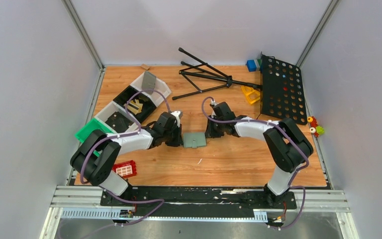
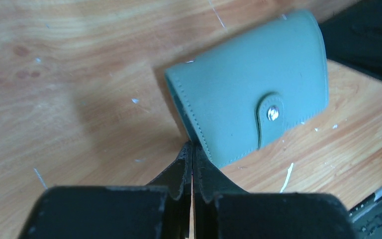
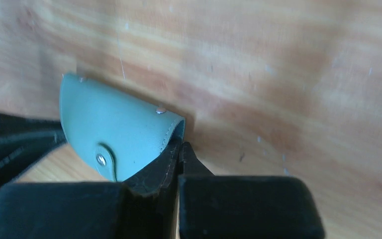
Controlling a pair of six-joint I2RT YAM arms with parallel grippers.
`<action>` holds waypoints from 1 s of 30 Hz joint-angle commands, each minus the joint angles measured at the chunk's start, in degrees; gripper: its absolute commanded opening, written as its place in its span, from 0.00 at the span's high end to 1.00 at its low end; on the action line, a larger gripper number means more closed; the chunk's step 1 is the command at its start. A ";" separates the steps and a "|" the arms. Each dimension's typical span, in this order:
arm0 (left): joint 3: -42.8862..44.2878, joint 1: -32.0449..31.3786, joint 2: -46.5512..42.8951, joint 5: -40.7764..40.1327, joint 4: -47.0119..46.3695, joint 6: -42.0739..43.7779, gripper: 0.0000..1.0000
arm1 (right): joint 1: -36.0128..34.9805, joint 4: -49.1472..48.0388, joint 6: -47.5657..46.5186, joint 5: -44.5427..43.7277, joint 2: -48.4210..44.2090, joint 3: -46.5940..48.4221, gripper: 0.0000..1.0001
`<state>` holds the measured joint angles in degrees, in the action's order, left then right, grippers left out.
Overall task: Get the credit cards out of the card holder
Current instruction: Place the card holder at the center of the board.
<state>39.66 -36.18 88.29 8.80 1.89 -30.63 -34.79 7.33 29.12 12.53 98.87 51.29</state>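
The card holder (image 1: 194, 140) is a flat grey-green wallet lying folded shut on the wooden table, its snap flap (image 2: 270, 117) fastened. No credit cards show; they are hidden. My left gripper (image 1: 177, 139) is shut, and its fingertips (image 2: 192, 148) touch the holder's (image 2: 248, 99) left edge with nothing between them. From the other side, my right gripper (image 1: 209, 132) is also shut, its tips (image 3: 180, 147) set against a corner of the holder (image 3: 114, 127).
Behind the left arm stand a green tray (image 1: 85, 131) and white bins (image 1: 144, 94). A red block (image 1: 125, 169) lies at the near left. A black folding stand (image 1: 206, 74), a perforated black panel (image 1: 281, 89), and yellow (image 1: 251, 93) and blue (image 1: 251, 64) pieces sit at the back right.
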 commanded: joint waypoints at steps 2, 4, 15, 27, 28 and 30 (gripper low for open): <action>-3.24 -3.83 -2.38 1.27 0.96 -1.89 1.00 | -0.40 -0.96 -1.17 -0.22 4.85 7.81 1.00; -4.33 -5.24 -3.79 1.53 0.38 -2.92 1.00 | -0.33 0.11 -2.03 -0.57 6.29 10.34 1.00; -7.51 -9.50 -16.81 0.25 2.72 -3.49 1.00 | 1.57 3.73 -4.46 -1.10 2.85 11.93 0.84; -0.41 3.66 -17.78 3.45 6.49 5.04 0.63 | 1.53 -2.66 4.85 0.79 -14.92 -6.10 0.57; 0.15 4.21 -16.16 3.98 5.52 5.05 0.61 | 1.51 -3.86 5.83 1.30 -15.61 -7.69 0.57; 1.11 4.93 -12.93 5.58 2.62 5.36 0.57 | 1.47 -5.78 7.63 2.11 -16.31 -10.04 0.50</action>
<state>37.58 -32.84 70.70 11.99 8.62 -27.97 -33.19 6.92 31.14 12.60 84.42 45.39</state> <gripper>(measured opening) 0.394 0.447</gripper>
